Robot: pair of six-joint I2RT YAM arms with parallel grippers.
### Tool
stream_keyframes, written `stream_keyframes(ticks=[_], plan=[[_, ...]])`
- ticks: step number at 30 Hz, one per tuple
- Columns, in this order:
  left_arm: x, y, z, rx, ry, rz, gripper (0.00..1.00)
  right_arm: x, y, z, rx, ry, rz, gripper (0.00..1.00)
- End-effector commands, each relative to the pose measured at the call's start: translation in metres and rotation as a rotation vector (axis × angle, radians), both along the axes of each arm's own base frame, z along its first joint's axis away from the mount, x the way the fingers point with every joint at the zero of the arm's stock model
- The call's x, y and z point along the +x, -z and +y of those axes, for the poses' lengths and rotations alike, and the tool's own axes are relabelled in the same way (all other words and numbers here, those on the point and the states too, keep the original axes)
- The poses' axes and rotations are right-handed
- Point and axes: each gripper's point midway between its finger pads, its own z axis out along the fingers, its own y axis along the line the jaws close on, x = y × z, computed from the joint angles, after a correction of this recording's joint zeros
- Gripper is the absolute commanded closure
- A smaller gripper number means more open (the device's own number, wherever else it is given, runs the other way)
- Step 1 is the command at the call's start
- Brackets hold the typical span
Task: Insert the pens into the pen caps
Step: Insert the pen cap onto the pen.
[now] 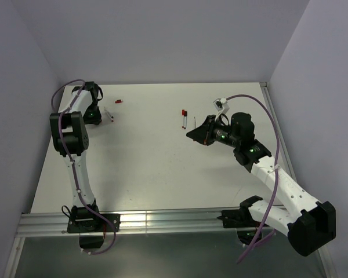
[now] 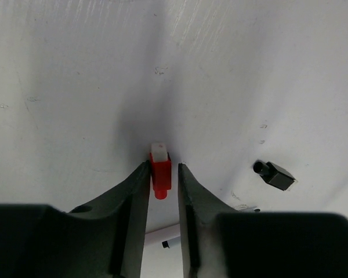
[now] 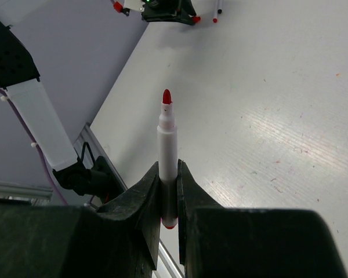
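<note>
In the left wrist view a red pen cap (image 2: pixel 160 174) with a white end lies on the table between the fingertips of my left gripper (image 2: pixel 163 167). The left finger touches it and a thin gap shows at the right finger. A black cap (image 2: pixel 275 175) lies to the right, and a pen (image 2: pixel 169 238) lies under the fingers. My right gripper (image 3: pixel 168 171) is shut on a white pen (image 3: pixel 167 142), whose red tip (image 3: pixel 167 96) points away above the table. From above, the left gripper (image 1: pixel 95 116) is at the back left and the right gripper (image 1: pixel 198 134) is right of centre.
Another red cap (image 1: pixel 119 101) lies at the back left, with a pen (image 1: pixel 109 114) just beside the left arm. Two more pens (image 1: pixel 185 120) (image 1: pixel 194 121) lie near the right gripper. Walls close the table on three sides, and a metal rail (image 1: pixel 162 220) runs along the near edge.
</note>
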Motion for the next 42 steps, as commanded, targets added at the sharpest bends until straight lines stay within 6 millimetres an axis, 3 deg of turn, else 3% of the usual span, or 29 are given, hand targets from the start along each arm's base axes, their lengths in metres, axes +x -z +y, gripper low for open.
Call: stream_keyframes(ticks=[1,8,14,21,22,24,25,26,27,28,29,31,33,34,35,36,37,39,40,42], plan=[[-0.005,0.004,-0.003,-0.025,0.008,0.018,0.71,0.002,-0.008,0.000,0.025,-0.006,-0.040,1.00],[0.000,0.004,-0.008,-0.049,0.072,-0.013,1.00,0.003,-0.008,-0.001,0.025,-0.006,-0.040,1.00],[0.000,0.001,-0.009,-0.080,0.187,-0.057,1.00,0.003,-0.007,-0.002,0.022,0.000,-0.040,1.00],[-0.005,-0.012,-0.021,-0.065,0.510,-0.047,1.00,0.005,-0.004,-0.001,0.021,0.000,-0.030,1.00],[-0.005,-0.028,-0.024,-0.053,0.545,-0.080,1.00,0.005,-0.003,-0.001,0.022,-0.003,-0.030,1.00],[-0.010,-0.036,-0.027,-0.017,0.642,-0.127,1.00,0.006,0.000,0.000,0.017,-0.006,-0.021,1.00],[-0.010,-0.065,-0.031,0.014,0.674,-0.196,1.00,0.006,0.000,0.001,0.019,-0.009,-0.021,1.00],[-0.023,-0.062,-0.037,-0.002,0.711,-0.198,1.00,0.007,0.002,0.001,0.018,-0.008,-0.014,1.00],[-0.016,-0.078,-0.039,0.045,0.780,-0.272,1.00,0.007,0.002,0.001,0.015,-0.009,-0.014,1.00],[-0.020,-0.109,-0.046,0.081,0.822,-0.347,1.00,0.008,0.003,0.001,0.013,-0.009,-0.011,1.00],[-0.031,-0.108,-0.058,0.062,0.902,-0.362,1.00,0.009,0.005,0.002,0.012,-0.009,-0.005,1.00],[-0.033,-0.150,-0.073,0.119,1.000,-0.500,1.00,0.011,0.007,0.004,0.015,-0.016,0.005,1.00],[-0.047,-0.162,-0.096,0.117,1.136,-0.556,1.00,0.010,0.005,0.008,0.034,-0.037,0.022,1.00],[-0.051,-0.186,-0.109,0.153,1.194,-0.629,1.00,0.011,0.005,0.011,0.043,-0.051,0.027,1.00],[-0.058,-0.186,-0.115,0.165,1.257,-0.648,1.00,0.010,0.003,0.013,0.056,-0.060,0.032,1.00],[-0.068,-0.195,-0.140,0.123,1.345,-0.708,1.00,0.008,0.000,0.016,0.076,-0.074,0.044,1.00],[-0.076,-0.207,-0.152,0.137,1.395,-0.778,1.00,0.007,-0.005,0.021,0.093,-0.083,0.029,1.00],[-0.090,-0.221,-0.169,0.126,1.479,-0.874,1.00,0.005,-0.012,0.027,0.112,-0.090,0.025,1.00],[-0.104,-0.238,-0.183,0.102,1.543,-0.959,1.00,0.002,-0.015,0.036,0.113,-0.097,0.013,1.00],[-0.115,-0.250,-0.192,0.113,1.587,-1.062,1.00,-0.002,-0.021,0.046,0.120,-0.108,0.003,1.00]])
